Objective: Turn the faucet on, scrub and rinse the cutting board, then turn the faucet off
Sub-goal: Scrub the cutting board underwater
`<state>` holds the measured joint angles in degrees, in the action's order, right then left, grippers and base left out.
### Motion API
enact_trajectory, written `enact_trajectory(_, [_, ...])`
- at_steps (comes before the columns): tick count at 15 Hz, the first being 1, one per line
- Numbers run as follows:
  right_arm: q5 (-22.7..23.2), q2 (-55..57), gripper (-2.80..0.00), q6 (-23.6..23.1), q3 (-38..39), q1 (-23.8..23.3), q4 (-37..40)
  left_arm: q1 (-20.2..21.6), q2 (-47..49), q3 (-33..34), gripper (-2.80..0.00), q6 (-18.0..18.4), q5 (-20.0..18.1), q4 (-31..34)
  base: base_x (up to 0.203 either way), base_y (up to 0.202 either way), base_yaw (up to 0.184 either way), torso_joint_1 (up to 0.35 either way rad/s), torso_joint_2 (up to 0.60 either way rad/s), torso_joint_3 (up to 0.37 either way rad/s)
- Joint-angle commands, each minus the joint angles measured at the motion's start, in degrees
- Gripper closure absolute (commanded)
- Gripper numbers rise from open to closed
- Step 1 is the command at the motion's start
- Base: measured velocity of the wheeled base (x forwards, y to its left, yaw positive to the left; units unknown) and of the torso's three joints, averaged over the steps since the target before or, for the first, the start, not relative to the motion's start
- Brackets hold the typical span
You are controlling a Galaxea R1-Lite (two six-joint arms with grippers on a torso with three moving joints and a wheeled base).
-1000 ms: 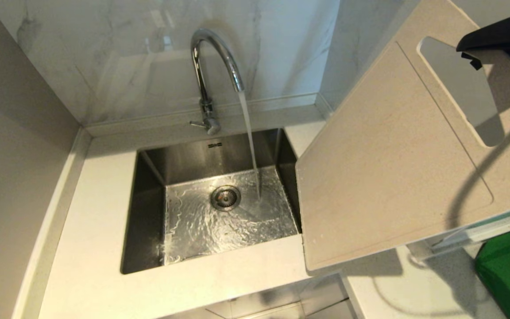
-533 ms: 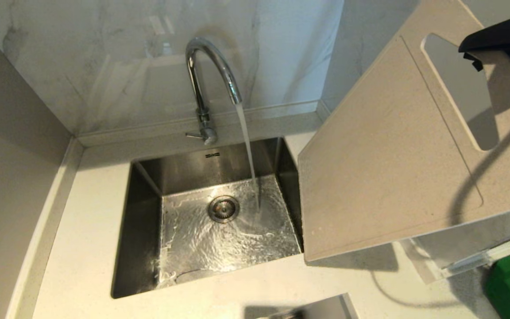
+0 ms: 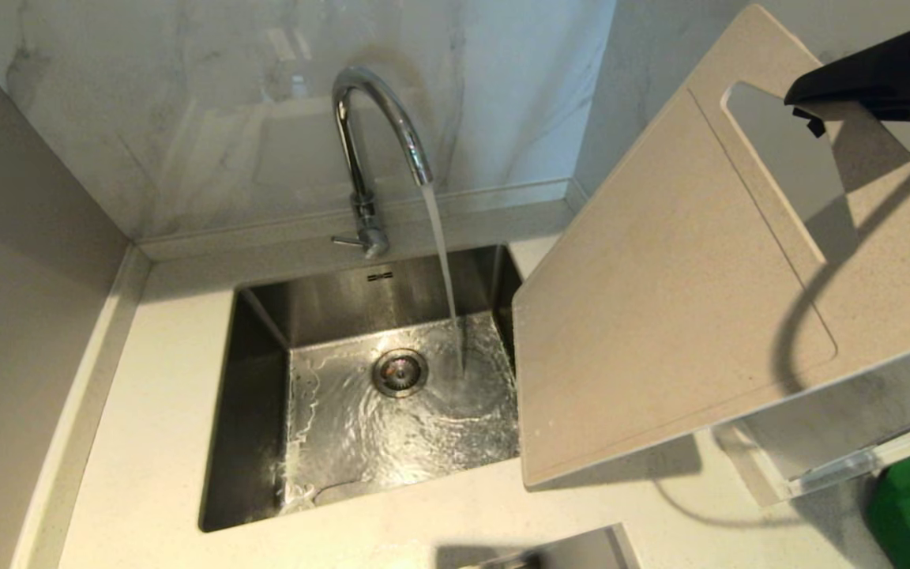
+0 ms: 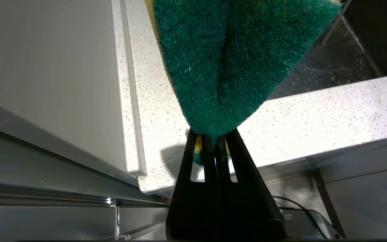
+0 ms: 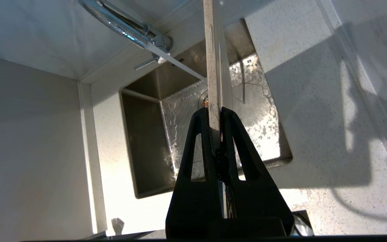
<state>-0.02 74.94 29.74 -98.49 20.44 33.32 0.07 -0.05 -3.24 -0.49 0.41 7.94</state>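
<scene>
Worktop [image 3: 147,442] around a steel sink [image 3: 265,411], water running from the faucet [image 3: 380,111]. Cutting board [image 3: 676,308] held tilted in the air just right of the stream — long axis slanting down toward the sink, lower corner nearest. Right hand [image 5: 215,116] clamped on its handle end. Left hand [image 4: 213,136], low by the worktop edge, pinching a green sponge [image 4: 233,57].

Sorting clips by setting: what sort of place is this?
Most likely a home kitchen: a steel sink set in a pale countertop, a running faucet, a marble-look backsplash.
</scene>
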Motion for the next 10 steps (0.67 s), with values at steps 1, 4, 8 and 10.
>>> enact_trajectory(1, [0.0,0.8,0.0,0.1,-0.1,0.0,0.0,0.0,0.1,0.1,0.0,0.0,0.1,0.0,0.0,0.0,0.0,0.0,0.0,0.0])
enact_trajectory(4, [0.0,0.8,0.0,0.1,0.0,0.0,-0.1,0.0,0.0,0.0,0.0,0.0,0.0,0.1,0.082,0.0,-0.01,0.001,0.0,0.002])
enact_trajectory(8, [0.0,1.0,0.0,0.6,0.5,0.0,0.0,0.0,0.0,0.0,0.0,0.0,0.0,0.1,0.006,0.0,0.012,0.014,0.01,-0.001])
enact_trajectory(10, [0.1,3.1,0.0,3.7,0.5,0.0,-0.9,0.0,0.1,0.0,0.0,0.0,0.0,0.1,0.0,0.0,0.0,0.0,0.0,0.0])
